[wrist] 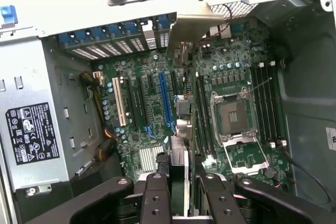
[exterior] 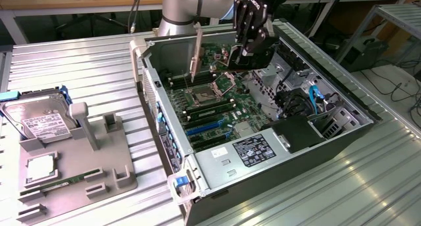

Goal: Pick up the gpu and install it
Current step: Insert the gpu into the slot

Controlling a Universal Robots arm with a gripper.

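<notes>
the gpu (exterior: 245, 62) is held edge-down above the open computer case (exterior: 153, 88), with the fingers (wrist: 155, 198) clamped on its two faces. its silver bracket (wrist: 195, 24) is turned toward the rear slot openings. the card is not yet seated in the blue slot (wrist: 166, 98) on the motherboard (wrist: 142, 103). if edge and slot are misaligned, the bracket could be caught on the case rear, or the connector jammed.

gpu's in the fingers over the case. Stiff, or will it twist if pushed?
Likely stiff: the gpu runs straight from the fingers to its bracket. Gripped far from the bracket, it may pivot if pushed. Probably fragile: a thin, exposed card.
</notes>
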